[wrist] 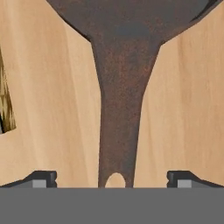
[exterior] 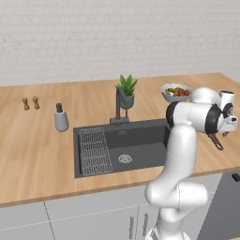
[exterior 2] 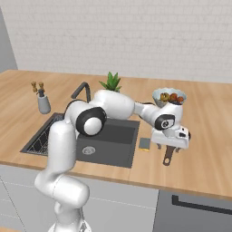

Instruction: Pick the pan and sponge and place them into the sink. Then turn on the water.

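Pan [wrist: 124,65] remains on the counter [wrist: 52,87] at frame centre, its handle between the wide-open, empty gripper [wrist: 113,178]; sponge [exterior 2: 144,143] ungrasped beside the sink [exterior: 140,145], tap off, all steps outstanding.

A rendered home kitchen: a long wooden counter [exterior: 37,154] runs beneath a white brick-patterned wall [exterior: 93,37], with pale grey cabinet fronts [exterior: 84,220] and slim handles below the worktop. Set into the counter is a dark grey sink [exterior: 140,145] with a round drain, a ribbed wire rack [exterior: 95,151] on its left side and a dark angular faucet [exterior: 119,105] behind it. Household things stand around the basin: a small potted plant [exterior: 126,91], a pale bowl of food [exterior: 176,92], a grey dispenser bottle [exterior: 60,118] and two little brown shakers [exterior: 30,103]. A dark brown frying pan [wrist: 127,26] lies on the wood, and a dark appliance front [exterior 2: 195,213] sits under the counter at the right
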